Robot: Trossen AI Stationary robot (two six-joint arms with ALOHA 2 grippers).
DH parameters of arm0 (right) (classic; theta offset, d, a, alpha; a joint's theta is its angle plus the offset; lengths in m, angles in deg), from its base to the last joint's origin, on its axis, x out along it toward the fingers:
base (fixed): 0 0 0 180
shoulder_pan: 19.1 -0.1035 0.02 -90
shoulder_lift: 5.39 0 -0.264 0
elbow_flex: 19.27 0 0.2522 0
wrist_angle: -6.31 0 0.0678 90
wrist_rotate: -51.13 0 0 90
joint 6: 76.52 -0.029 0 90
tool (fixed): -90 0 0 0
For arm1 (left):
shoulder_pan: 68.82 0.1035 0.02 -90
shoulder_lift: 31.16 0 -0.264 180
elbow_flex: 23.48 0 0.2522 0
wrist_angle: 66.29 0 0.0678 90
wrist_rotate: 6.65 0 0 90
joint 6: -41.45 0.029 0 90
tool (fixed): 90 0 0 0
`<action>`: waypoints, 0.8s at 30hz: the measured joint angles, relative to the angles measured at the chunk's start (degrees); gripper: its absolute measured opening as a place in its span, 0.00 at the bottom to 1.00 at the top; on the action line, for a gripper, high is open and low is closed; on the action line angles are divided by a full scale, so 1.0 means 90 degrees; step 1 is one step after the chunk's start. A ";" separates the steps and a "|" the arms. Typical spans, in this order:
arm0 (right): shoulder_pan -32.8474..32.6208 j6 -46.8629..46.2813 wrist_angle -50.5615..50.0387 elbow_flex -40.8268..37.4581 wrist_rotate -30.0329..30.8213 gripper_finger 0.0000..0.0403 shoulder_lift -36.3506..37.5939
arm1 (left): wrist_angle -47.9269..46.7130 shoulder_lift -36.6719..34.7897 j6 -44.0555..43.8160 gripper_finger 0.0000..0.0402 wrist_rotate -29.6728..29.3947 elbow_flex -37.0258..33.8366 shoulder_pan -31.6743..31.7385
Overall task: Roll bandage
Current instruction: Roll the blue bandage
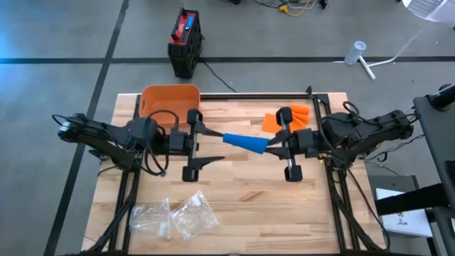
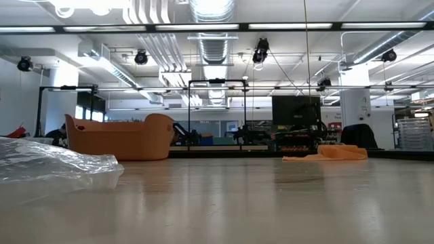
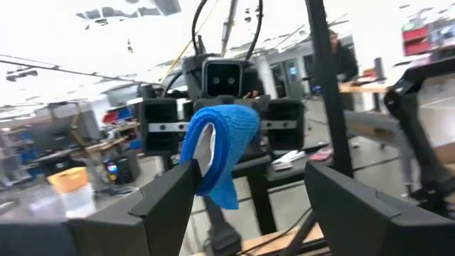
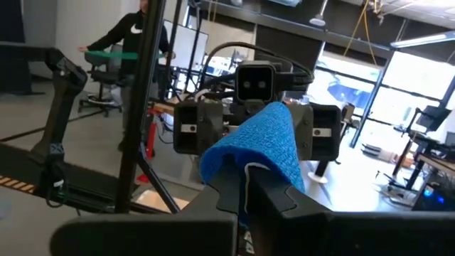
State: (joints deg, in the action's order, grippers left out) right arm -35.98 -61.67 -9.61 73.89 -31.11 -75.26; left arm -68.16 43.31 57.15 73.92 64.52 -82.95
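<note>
Aloft | right gripper [image 1: 271,145] jaws clenched on blue bandage [image 1: 245,142] | left gripper [image 1: 207,146] jaws released | orange basket [image 1: 169,98] contents hidden

The bandage [image 1: 247,143] is blue crinkled cloth, matt and rough-textured. The table [image 1: 242,199] is pale, smooth wood in glued strips. The bags [image 1: 174,217] are clear, glossy plastic film. The bin [image 1: 169,96] looks like smooth matt orange plastic.

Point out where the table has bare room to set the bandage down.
Bare wood runs across the table in front of both arms, between the plastic bags and the right edge. The back is crowded: the orange tub, the orange cloth, and both grippers meeting at the blue bandage mid-table.
</note>
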 joint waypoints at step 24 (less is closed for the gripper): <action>-0.0142 -0.0369 -0.0864 -0.0007 -0.0161 0.01 0.0342 | -0.1189 -0.0143 -0.0033 0.62 -0.0862 -0.0029 -0.0022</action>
State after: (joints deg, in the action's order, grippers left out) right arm -37.26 -64.99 -17.39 73.82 -32.57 -72.18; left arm -78.86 42.03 56.86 66.16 64.26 -83.15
